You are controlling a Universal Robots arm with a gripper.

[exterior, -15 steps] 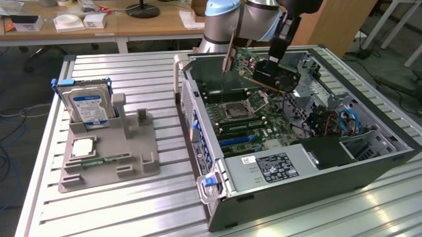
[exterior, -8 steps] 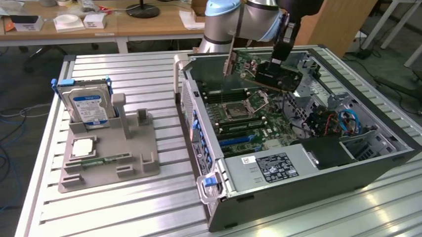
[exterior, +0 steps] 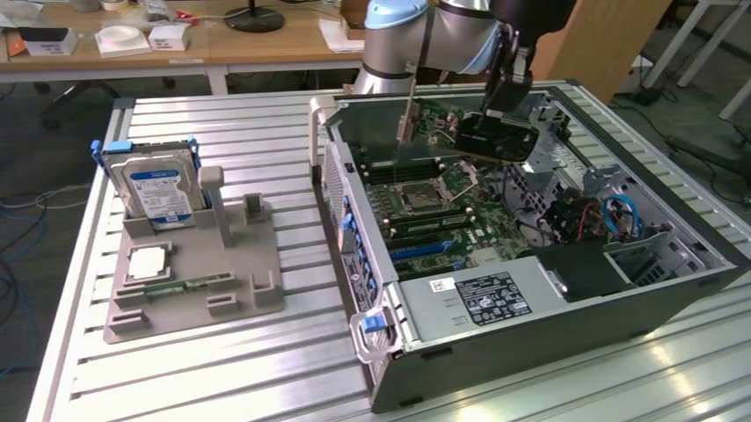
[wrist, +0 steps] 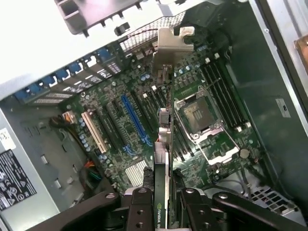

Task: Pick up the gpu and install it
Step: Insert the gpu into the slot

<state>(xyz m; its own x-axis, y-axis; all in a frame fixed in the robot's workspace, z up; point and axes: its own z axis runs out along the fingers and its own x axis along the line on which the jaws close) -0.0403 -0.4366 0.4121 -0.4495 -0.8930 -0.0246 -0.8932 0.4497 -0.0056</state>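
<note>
My gripper [exterior: 501, 114] is shut on the gpu [exterior: 493, 141], a dark flat card that hangs over the open computer case [exterior: 657, 290], above the motherboard [exterior: 446, 220]. In the wrist view the gpu [wrist: 165, 134] is seen edge-on between my two black fingers [wrist: 141, 211], with its silver bracket [wrist: 172, 45] at the far end, near the case's rear wall. Beneath it lie the motherboard [wrist: 120, 144], a blue expansion slot [wrist: 134, 120] a little to one side of the card's edge, and the open processor socket [wrist: 199, 115]. The card is clear of the board.
In the exterior view's left, a grey fixture [exterior: 188, 272] on the slatted metal table [exterior: 235, 369] holds a silver hard drive with a blue label [exterior: 158, 189] and a small green stick [exterior: 188, 286]. Case walls, cables [exterior: 610, 215] and a grey power supply [exterior: 481, 294] surround the board.
</note>
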